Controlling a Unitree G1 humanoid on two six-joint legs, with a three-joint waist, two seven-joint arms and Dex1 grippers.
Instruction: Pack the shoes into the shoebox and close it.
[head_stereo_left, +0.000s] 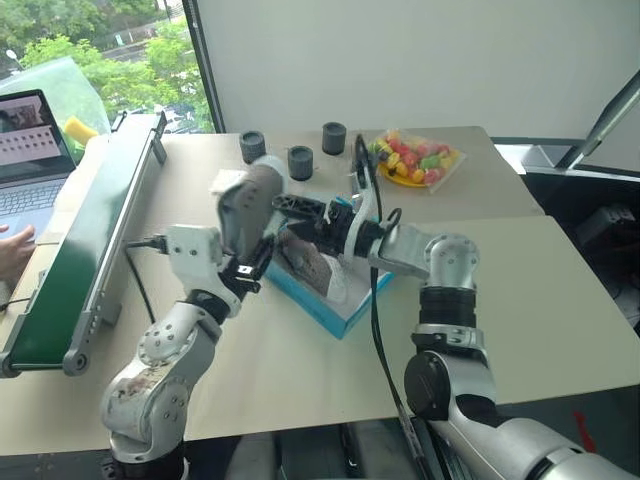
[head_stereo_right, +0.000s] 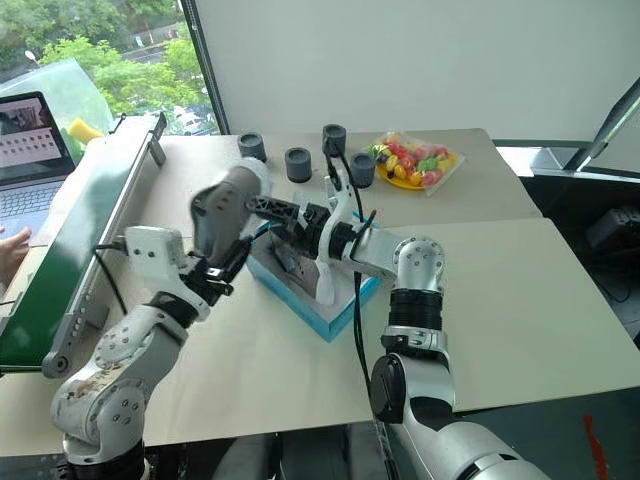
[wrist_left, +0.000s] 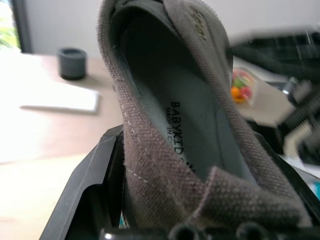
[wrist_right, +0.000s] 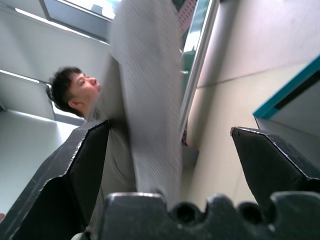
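Shoe (head_stereo_left: 248, 205) clamped in left end effector (head_stereo_left: 250, 268) above shoebox (head_stereo_left: 340, 305).

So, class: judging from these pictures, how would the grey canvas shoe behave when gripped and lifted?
The shoe is woven canvas, so its upper probably flexes under a pinch. It looks small beside the left end effector, so it is likely light. The rough weave should resist slipping.

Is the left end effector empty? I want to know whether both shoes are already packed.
No. The left end effector is clamped on a grey sneaker, whose grey insole and canvas side show in the left wrist view.
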